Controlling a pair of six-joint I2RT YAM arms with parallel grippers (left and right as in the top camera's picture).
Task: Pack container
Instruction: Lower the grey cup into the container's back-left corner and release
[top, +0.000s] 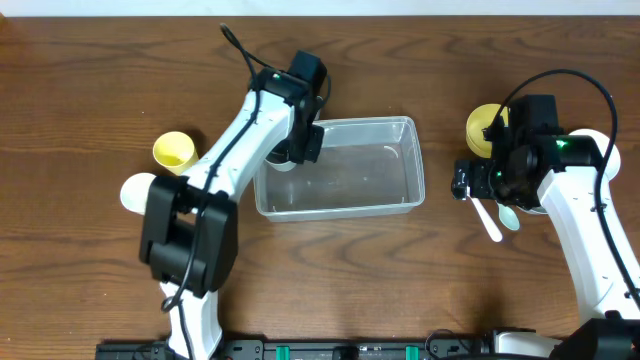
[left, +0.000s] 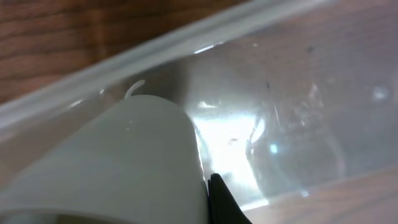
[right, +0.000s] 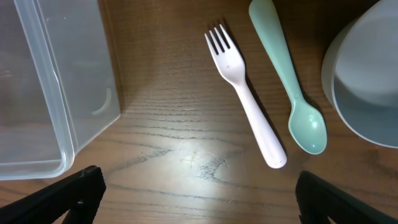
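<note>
The clear plastic container (top: 350, 175) lies in the middle of the table. My left gripper (top: 300, 145) is over its left end, shut on a white cup (top: 281, 161) held inside the tub. In the left wrist view the white cup (left: 124, 162) fills the lower left, pressed against one black finger (left: 221, 196), with the container wall (left: 292, 93) behind it. My right gripper (top: 470, 182) is open and empty above the table, right of the container. In the right wrist view its jaws (right: 199, 193) frame bare wood, near the container corner (right: 50, 81).
A white fork (right: 245, 99) and a green spoon (right: 292, 81) lie by a white bowl (right: 367, 81). A yellow bowl (top: 487, 125) is behind the right arm. A yellow cup (top: 175, 150) and a white cup (top: 135, 190) stand left of the left arm.
</note>
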